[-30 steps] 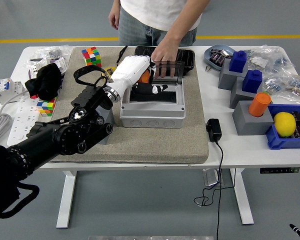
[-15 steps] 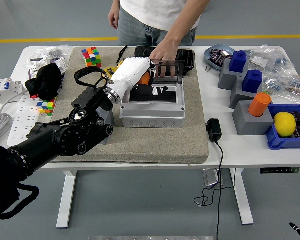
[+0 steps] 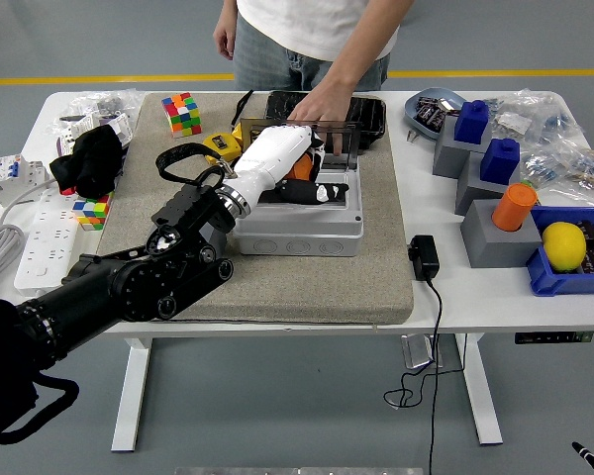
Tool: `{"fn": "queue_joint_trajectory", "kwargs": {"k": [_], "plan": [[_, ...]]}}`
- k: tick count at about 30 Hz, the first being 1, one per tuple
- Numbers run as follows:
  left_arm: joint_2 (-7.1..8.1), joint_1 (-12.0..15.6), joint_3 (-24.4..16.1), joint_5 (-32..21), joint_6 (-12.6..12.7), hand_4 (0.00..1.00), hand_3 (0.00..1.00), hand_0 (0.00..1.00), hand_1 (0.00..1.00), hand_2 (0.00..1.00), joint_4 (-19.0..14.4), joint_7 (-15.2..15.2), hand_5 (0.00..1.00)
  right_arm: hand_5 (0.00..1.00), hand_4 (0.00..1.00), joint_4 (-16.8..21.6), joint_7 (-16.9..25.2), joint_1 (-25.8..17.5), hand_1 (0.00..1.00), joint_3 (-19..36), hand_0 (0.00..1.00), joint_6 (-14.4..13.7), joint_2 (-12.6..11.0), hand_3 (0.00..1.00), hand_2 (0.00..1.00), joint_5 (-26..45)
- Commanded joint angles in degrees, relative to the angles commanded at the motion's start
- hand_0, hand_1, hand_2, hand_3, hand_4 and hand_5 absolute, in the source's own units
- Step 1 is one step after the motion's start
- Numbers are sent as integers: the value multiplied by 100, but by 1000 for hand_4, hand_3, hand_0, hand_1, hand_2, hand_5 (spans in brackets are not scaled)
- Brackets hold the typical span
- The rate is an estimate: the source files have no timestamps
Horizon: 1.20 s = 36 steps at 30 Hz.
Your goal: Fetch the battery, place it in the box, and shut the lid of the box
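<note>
While the black left arm reaches in from the lower left across the beige felt mat, its white-shelled left hand sits over the open grey plastic junction box; the fingers are curled down inside the box around something orange, which I take to be the battery, though most of it is hidden by the hand and I cannot tell whether it has been let go; just beyond, the clear smoky lid stands upright at the box's far edge, and a person's hand rests on top of it, apparently holding it open; further right on the white desk lie a black power adapter, grey blocks with blue and orange pieces, and a blue bin holding a yellow lemon-like ball; only a fingertip of the right hand is in view, at the lower right corner. By my judgement the placing step is in hand; next, the fingers should loosen, the hand should lift clear of the box walls, then swing the lid down.
</note>
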Motion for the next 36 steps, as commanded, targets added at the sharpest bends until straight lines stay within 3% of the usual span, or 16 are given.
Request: {"fn": "queue_joint_trajectory", "kwargs": {"k": [5, 23, 31, 36], "plan": [[0, 82, -62, -473, 38, 808, 2, 33, 2, 10, -37, -70, 370, 998, 998, 7, 1, 37, 826, -40, 850, 4, 20, 817, 797, 6], [0, 92, -39, -1432, 130, 818, 2, 33, 2, 12, -196, -199, 386, 998, 998, -32, 0, 106, 826, -297, 851, 12, 48, 817, 798, 147], [0, 122, 8, -1431, 182, 821, 2, 39, 2, 12, -146, -232, 387, 998, 998, -32, -5, 147, 826, -346, 849, 17, 60, 817, 797, 161], [0, 99, 29, -1164, 221, 823, 2, 39, 2, 12, -183, -219, 389, 998, 998, -47, -3, 156, 826, -366, 850, 19, 64, 817, 798, 178]]}}
